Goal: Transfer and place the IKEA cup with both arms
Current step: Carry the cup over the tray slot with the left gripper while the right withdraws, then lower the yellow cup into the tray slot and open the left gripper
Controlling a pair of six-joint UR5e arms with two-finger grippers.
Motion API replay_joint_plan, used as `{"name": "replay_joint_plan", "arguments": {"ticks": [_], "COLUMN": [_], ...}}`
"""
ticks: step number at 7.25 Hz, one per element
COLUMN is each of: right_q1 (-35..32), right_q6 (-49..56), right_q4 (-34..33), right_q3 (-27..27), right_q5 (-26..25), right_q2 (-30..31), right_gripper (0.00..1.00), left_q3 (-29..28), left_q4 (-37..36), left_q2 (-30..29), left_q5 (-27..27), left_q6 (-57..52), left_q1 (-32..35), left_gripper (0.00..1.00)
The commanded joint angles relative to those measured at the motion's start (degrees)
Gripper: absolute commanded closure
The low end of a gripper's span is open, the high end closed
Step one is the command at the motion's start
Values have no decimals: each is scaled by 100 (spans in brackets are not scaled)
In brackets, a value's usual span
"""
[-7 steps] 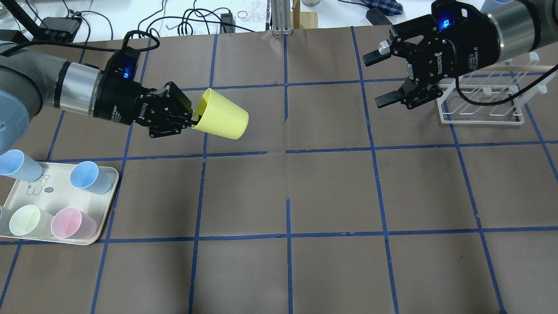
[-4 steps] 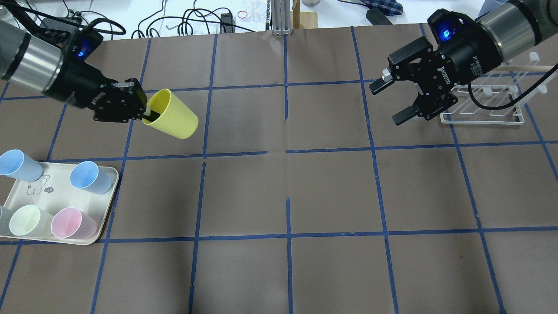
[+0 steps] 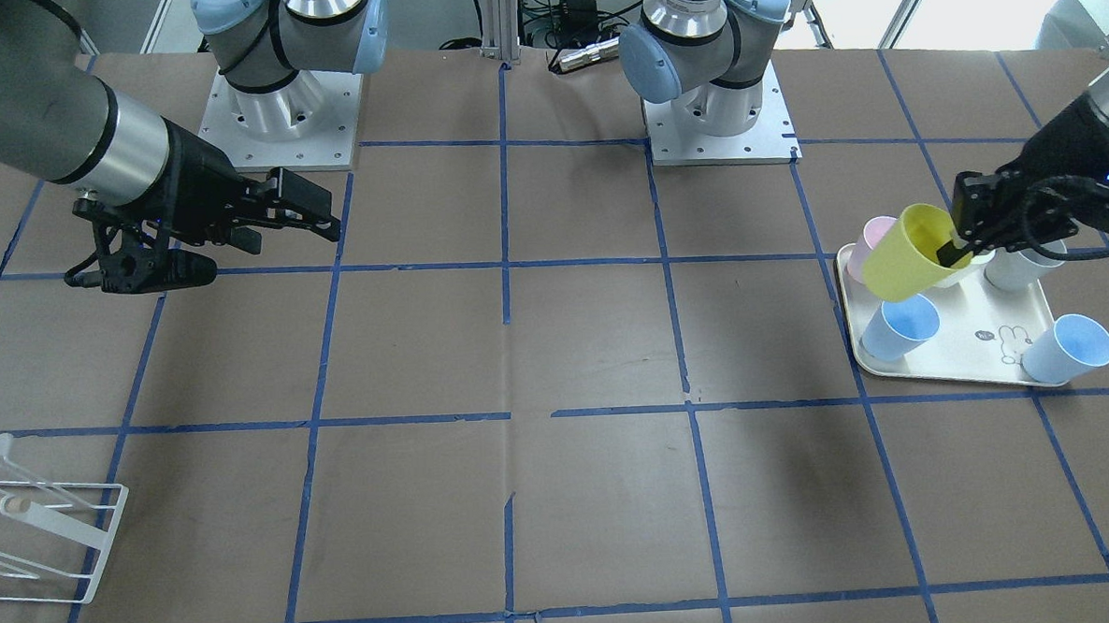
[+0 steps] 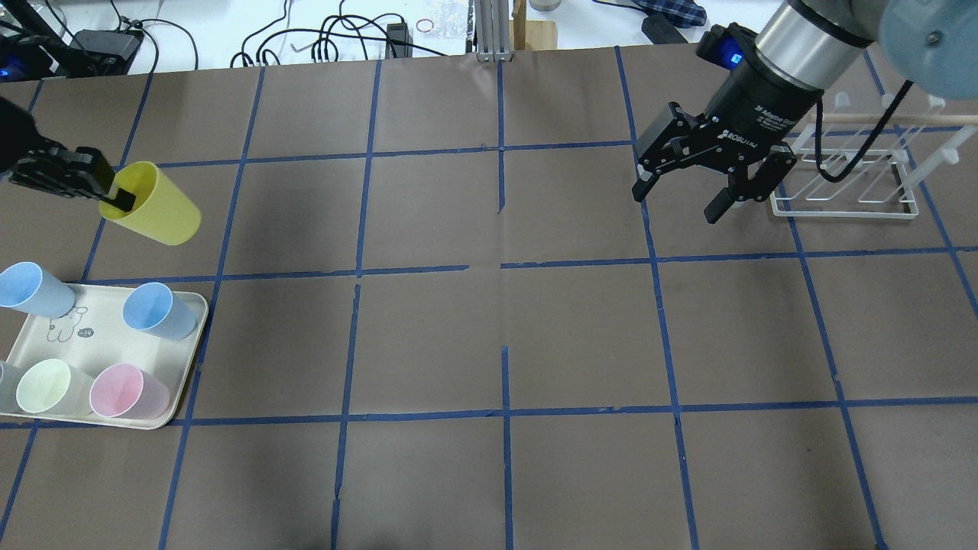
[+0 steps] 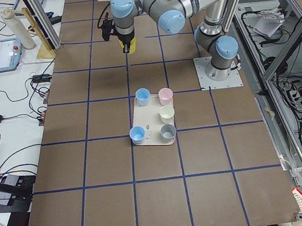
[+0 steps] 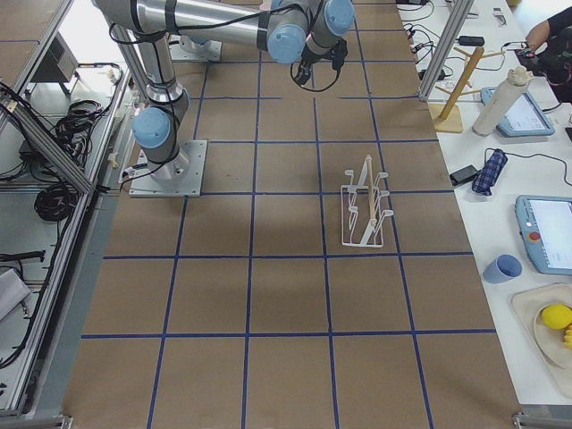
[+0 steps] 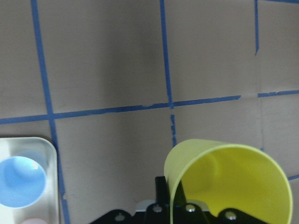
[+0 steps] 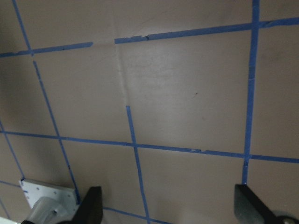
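The lime-yellow IKEA cup (image 4: 160,208) hangs tilted above the table at the far left, behind the tray. My left gripper (image 4: 122,198) is shut on its rim, one finger inside the cup. The cup also shows in the front-facing view (image 3: 903,257), above the tray's far corner, and in the left wrist view (image 7: 229,182), mouth towards the camera. My right gripper (image 4: 676,202) is open and empty, hanging over the table at the far right next to the wire rack. It also shows in the front-facing view (image 3: 266,249), and its spread fingertips (image 8: 91,205) show in the right wrist view.
A cream tray (image 4: 76,336) at the left front holds two blue cups (image 4: 157,309), a pale cream-yellow cup (image 4: 46,386), a pink cup (image 4: 126,389) and a grey one at the view's edge. A white wire rack (image 4: 848,183) stands at the back right. Blue tape lines grid the brown table.
My left gripper has carried the yellow cup leftward from near the table's middle to the far left. My right gripper has moved lower and turned to point more downward, still open.
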State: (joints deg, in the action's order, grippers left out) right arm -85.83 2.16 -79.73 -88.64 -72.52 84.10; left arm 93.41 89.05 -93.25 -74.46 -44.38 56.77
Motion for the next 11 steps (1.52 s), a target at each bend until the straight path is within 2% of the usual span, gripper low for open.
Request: {"name": "replay_joint_plan", "arguments": {"ticks": [1, 2, 3, 4, 5, 6, 8, 9, 11], "right_q1": [-634, -715, -716, -716, -716, -724, -733, -733, -733], "right_q6": [-741, -804, -804, -804, -787, -778, -752, -717, -681], "right_q4": [-560, -726, -1085, -1193, -1229, -1594, -1756, -1756, -1687], "right_q3": [49, 49, 58, 40, -12, -30, -39, -39, -21], "right_q5": [-1433, -1684, -1738, -2104, -2056, -2038, -2038, -1872, -1853], "right_q2": [131, 289, 412, 536, 589, 572, 519, 467, 493], "right_gripper": [0, 0, 0, 0, 0, 0, 0, 0, 0], "left_q3": [-59, -286, -575, -517, -334, -80, 342, 414, 520], "left_q4": [-683, -957, -890, -924, -1055, -1352, -2272, -2295, -2322], "left_q2": [-708, -1034, -1359, -1571, -1730, -1766, -1845, -1828, -1837], "left_q5": [-451, -934, -982, -1131, -1185, -1168, -1185, -1185, -1185], "left_q6": [-1665, -1766, -1767, -1732, -1741, -1767, -1758, -1758, -1758], "left_q1": [-928, -1035, -1045, -1045, -1011, -1001, -1036, -1045, -1115], "left_gripper": [100, 100, 100, 100, 100, 100, 100, 100, 100]}}
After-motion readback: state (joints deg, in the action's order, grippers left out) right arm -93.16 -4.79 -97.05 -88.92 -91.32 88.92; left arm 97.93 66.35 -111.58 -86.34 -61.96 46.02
